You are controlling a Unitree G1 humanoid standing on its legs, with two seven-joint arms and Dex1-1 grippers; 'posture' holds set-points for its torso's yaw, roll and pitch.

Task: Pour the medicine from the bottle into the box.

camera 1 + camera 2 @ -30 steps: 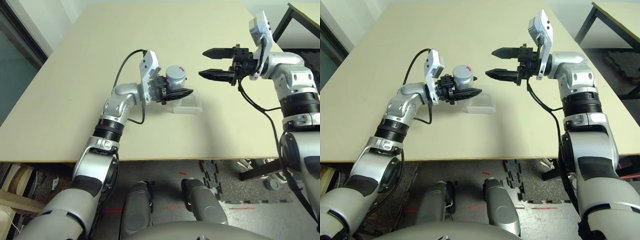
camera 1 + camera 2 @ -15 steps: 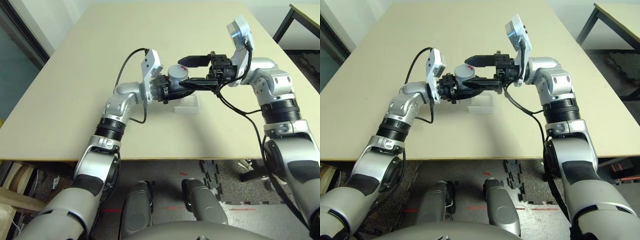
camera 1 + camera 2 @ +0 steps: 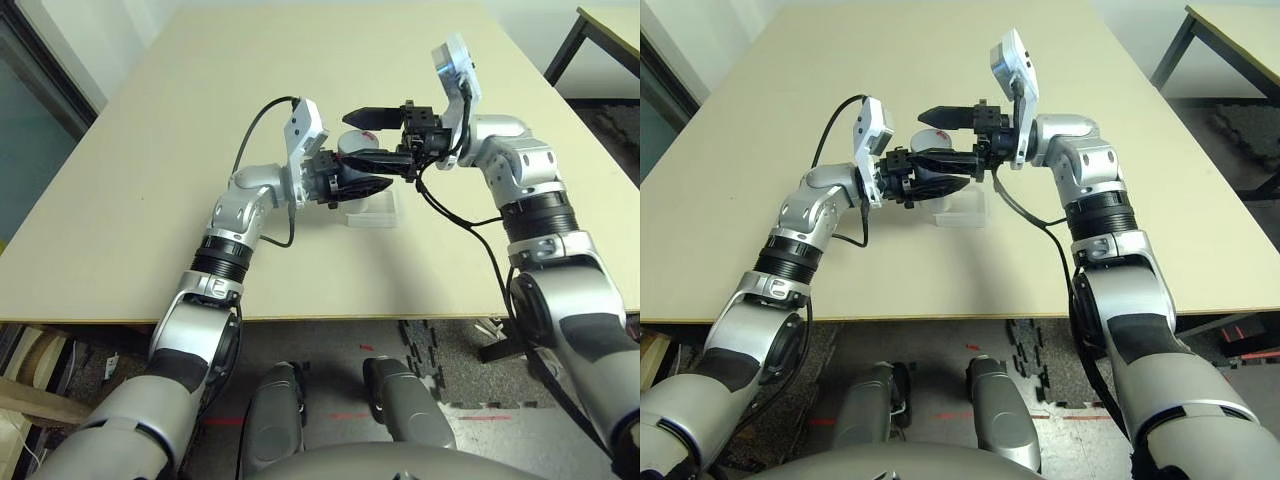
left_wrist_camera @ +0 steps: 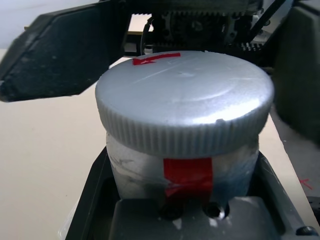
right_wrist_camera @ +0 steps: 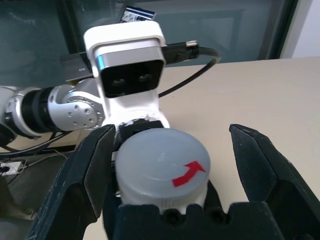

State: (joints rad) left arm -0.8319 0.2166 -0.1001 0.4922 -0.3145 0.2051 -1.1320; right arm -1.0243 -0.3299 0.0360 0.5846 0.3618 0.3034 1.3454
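My left gripper [image 3: 358, 172] is shut on the body of the bottle [image 3: 351, 143], a whitish-grey cylinder with red tape and a ribbed grey cap [image 4: 185, 107], held upright above the table. The clear plastic box [image 3: 371, 207] lies on the table just beneath and to the right of it. My right gripper [image 3: 366, 136] reaches in from the right and stands open, one finger [image 5: 82, 175] on each side of the cap [image 5: 162, 162], with gaps between them and the cap. A red arrow marks the cap's top.
The beige table [image 3: 200, 90] spreads wide behind and to the left of the arms. A dark table leg [image 3: 565, 45] stands beyond the right edge. The left wrist camera [image 5: 127, 55] sits close behind the bottle.
My right gripper has swung left from the table's right side and now straddles the bottle's cap, still open. The left gripper and bottle have held their place.
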